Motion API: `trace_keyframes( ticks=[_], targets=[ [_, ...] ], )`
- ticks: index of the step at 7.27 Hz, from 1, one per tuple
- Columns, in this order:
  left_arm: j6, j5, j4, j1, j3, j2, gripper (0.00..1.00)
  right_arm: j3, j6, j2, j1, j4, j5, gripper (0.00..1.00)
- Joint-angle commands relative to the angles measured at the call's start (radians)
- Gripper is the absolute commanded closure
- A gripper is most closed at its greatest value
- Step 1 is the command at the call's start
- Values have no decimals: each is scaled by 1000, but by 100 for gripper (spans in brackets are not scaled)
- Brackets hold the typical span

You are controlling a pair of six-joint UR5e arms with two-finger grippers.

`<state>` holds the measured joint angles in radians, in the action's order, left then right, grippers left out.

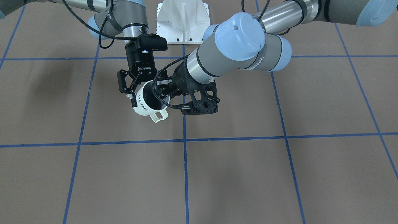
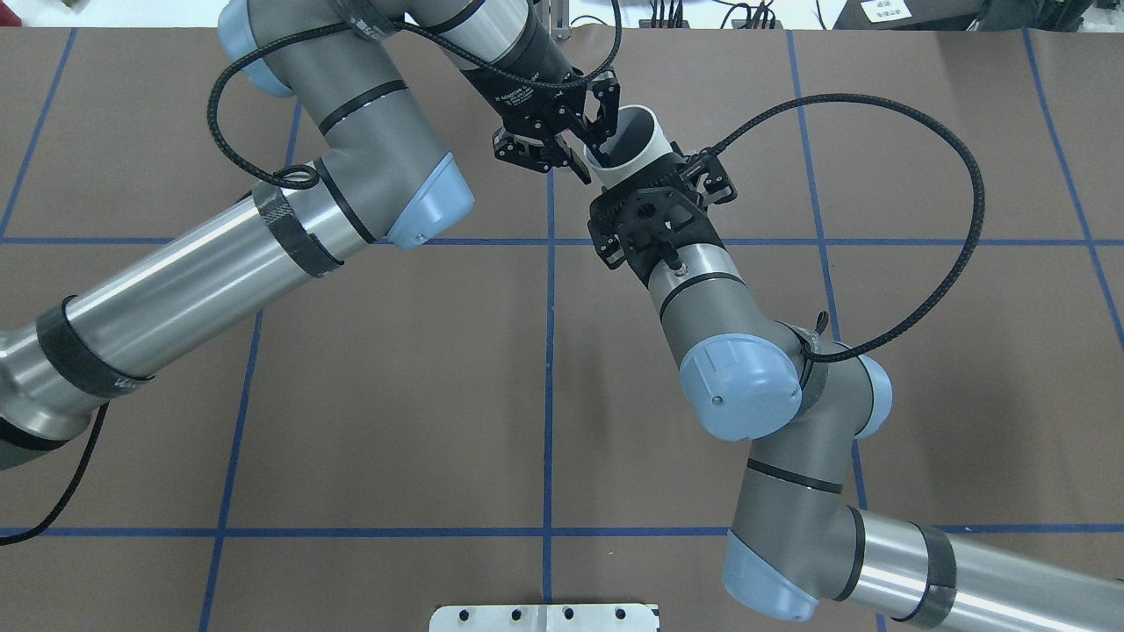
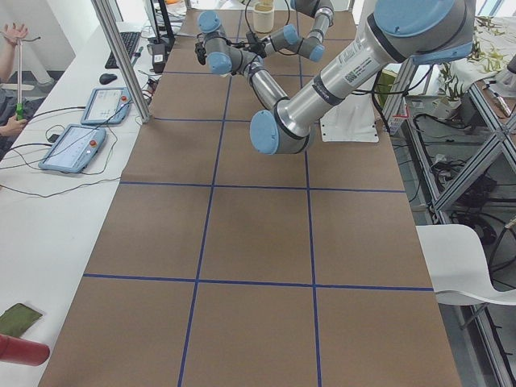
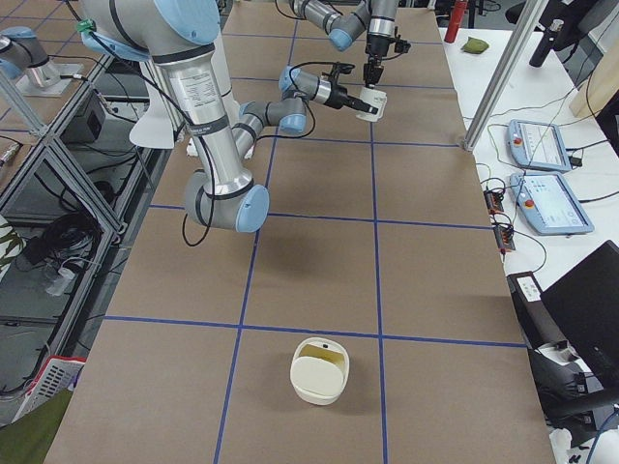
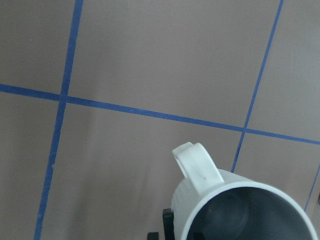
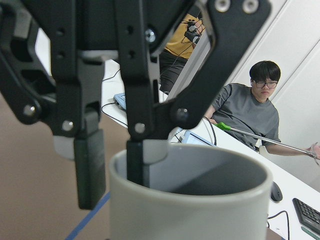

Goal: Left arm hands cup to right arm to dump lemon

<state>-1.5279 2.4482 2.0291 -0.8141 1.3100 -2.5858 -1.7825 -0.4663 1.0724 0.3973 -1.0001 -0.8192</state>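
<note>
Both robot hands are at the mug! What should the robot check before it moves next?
1. Left gripper straddles the cup's rim, one finger inside and one outside: ok.
2. Right gripper has a finger on either side of the cup: ok.
3. Left gripper squeezing hard enough to take the cup: not yet.
4. Cup's mouth faces up and it hangs above the table: ok.
5. Lemon inside the cup: cannot tell, the inside looks too dim.
The right gripper probably should not open until item 3 is sure.
</note>
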Motion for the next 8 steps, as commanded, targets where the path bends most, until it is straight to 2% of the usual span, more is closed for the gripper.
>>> trace_keyframes(
  ticks=[1,2,3,8],
  targets=[
    [0,-2,-1,7,0,0,69,0,0,0,0,0,0,91],
    [0,-2,0,13,0,0,88,0,-2,0,0,0,0,68],
    [0,-2,11,18,2,0,100,-1,-15,0,1,2,0,1],
    [-2,0,30,13,-1,9,100,-2,-58,9,-2,2,0,0]
  ],
)
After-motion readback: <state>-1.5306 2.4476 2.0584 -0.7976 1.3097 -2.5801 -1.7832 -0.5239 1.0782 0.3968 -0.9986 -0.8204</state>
